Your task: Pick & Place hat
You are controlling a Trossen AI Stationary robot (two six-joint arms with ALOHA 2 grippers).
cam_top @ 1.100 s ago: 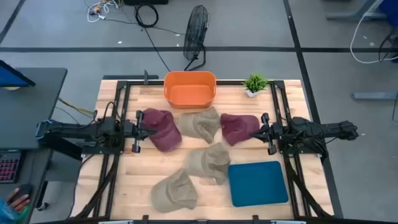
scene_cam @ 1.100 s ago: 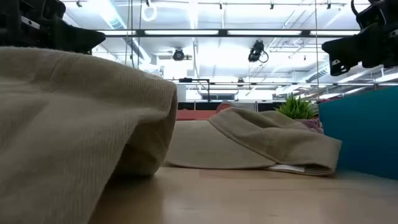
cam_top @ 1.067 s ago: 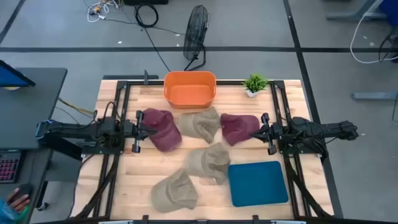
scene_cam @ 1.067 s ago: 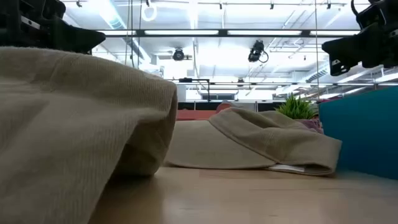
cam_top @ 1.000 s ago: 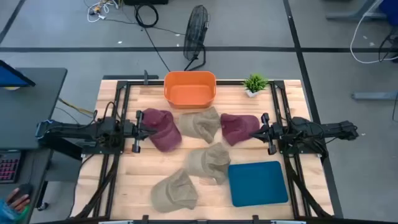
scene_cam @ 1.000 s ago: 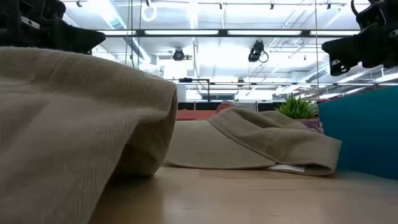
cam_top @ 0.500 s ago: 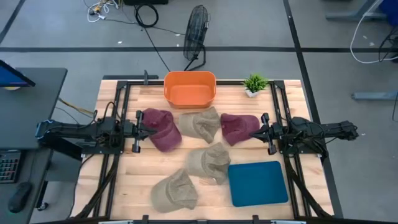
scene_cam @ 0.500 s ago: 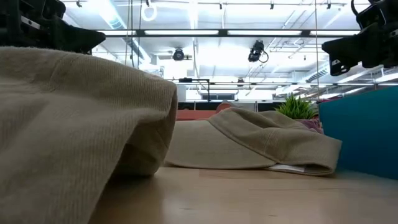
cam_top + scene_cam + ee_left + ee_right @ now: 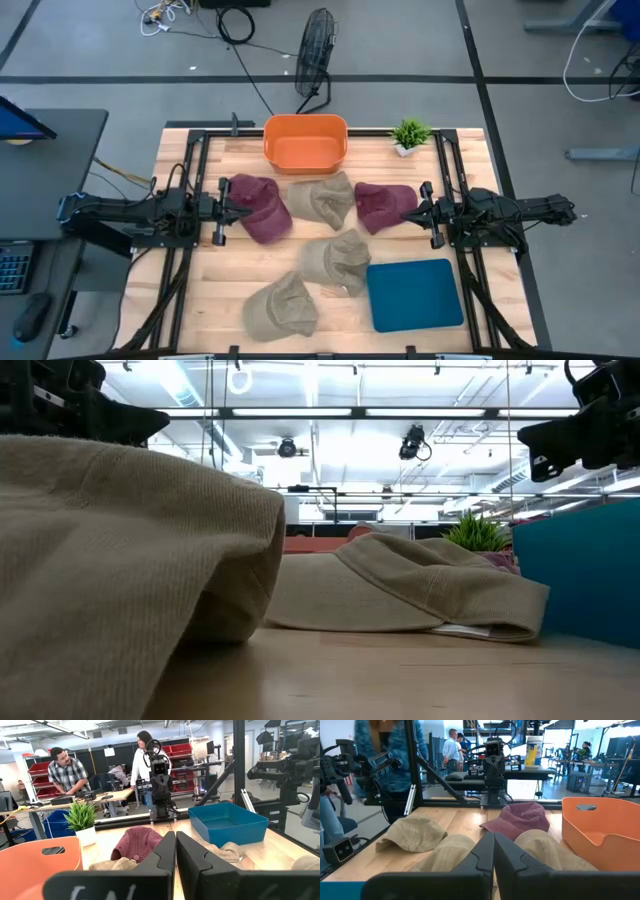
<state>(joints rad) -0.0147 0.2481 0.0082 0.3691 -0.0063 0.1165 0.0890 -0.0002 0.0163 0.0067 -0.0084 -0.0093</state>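
Left gripper (image 9: 228, 209) is sitting clenched, holding nothing, beside the maroon fabric cap (image 9: 258, 207), left of the orange plastic bin (image 9: 305, 143). Right gripper (image 9: 415, 211) is likewise sitting clenched and empty, right of that bin.

A grey floor (image 9: 100, 50) marked with dark lines is seen around the wooden table (image 9: 230, 265). A standing fan (image 9: 316, 45) and loose cables (image 9: 235, 25) lie behind it. A dark desk (image 9: 55, 150) stands at the left. Ceiling lights (image 9: 330, 412), red bins (image 9: 40, 767) and people (image 9: 67, 770) are seen beyond.
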